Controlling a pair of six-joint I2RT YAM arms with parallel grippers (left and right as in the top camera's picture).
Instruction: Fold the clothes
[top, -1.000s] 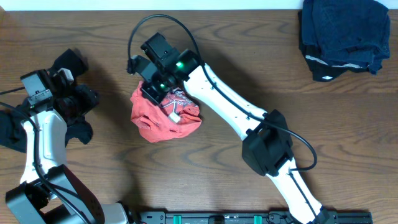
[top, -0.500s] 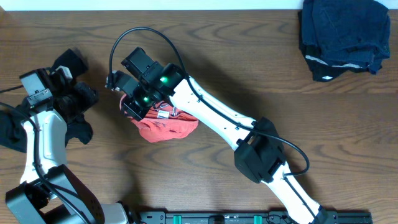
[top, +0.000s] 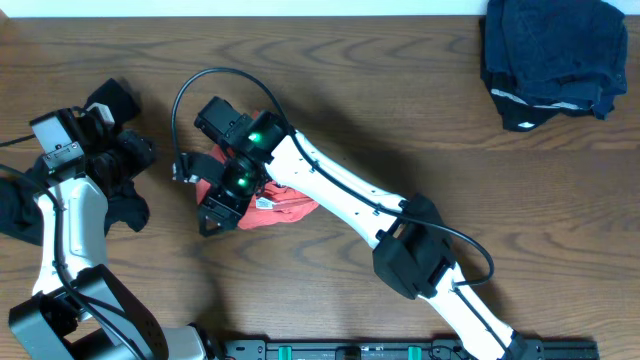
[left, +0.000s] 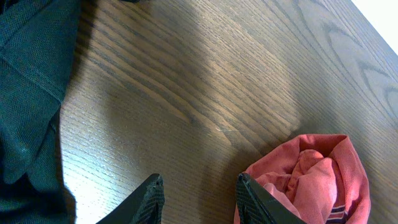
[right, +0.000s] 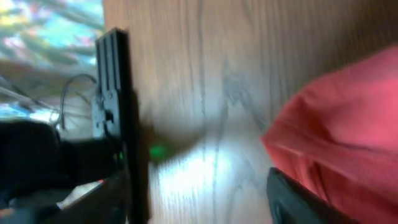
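The coral-red T-shirt (top: 285, 203) lies bunched on the wood table, its left part hidden under my right gripper (top: 196, 200). That gripper is open over the shirt's left edge, and nothing is between its fingers. In the right wrist view the shirt (right: 339, 124) fills the right side, and bare wood shows between the blurred fingers of the right gripper (right: 199, 196). A limp black garment (top: 128, 212) lies under and around my left arm. My left gripper (left: 199, 190) is open over bare wood, with the dark garment (left: 31, 87) to its left and the red shirt (left: 317, 177) to its right.
A pile of dark navy clothes (top: 550, 55) sits at the back right corner. A black rail (top: 400, 350) runs along the table's front edge. The right arm's cable (top: 185, 90) loops above the shirt.
My right gripper swung left and toward the front, dragging the red shirt a little with it. It then opened and let go of the shirt. The left arm has not moved.
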